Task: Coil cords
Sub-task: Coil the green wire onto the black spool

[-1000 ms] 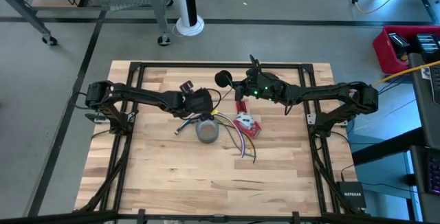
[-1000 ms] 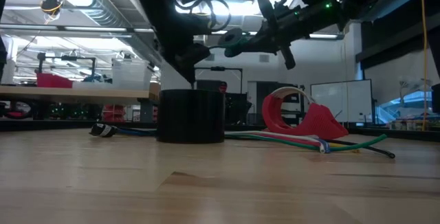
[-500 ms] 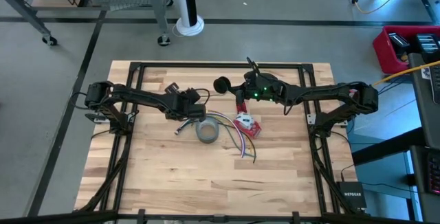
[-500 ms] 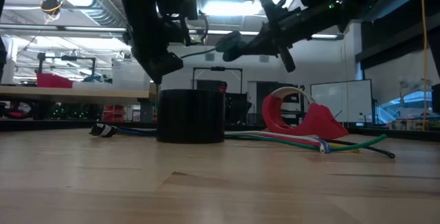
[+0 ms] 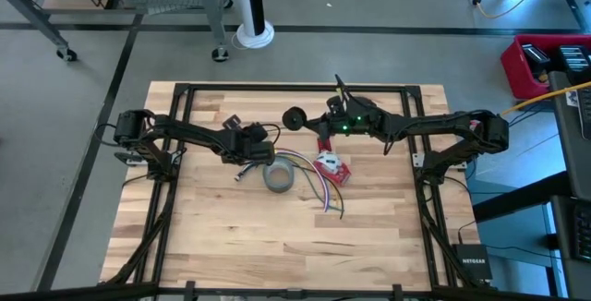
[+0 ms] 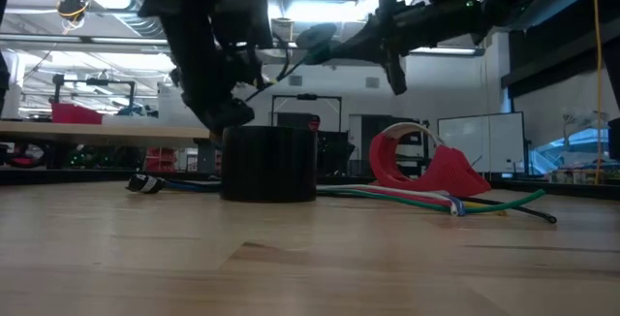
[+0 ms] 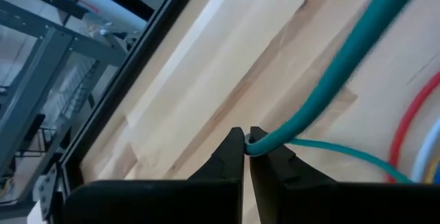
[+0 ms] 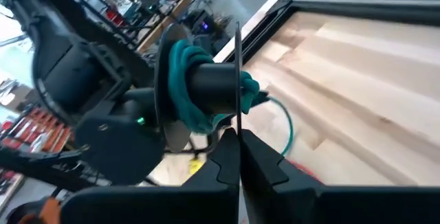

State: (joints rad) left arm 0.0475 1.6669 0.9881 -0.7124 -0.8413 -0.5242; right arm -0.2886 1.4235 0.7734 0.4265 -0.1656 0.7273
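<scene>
Wooden table point(image 5: 231, 227) — no legible writing.

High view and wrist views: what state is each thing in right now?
Green cord: partly wound on the spool, the rest running taut to the left hand.
Spool: held above the table on its thin flange.
Left hand: shut on the green cord.
Right hand: shut on the spool's flange.
Grey tape roll: resting on the table.
Loose coloured cords: uncoiled, on the table.
</scene>
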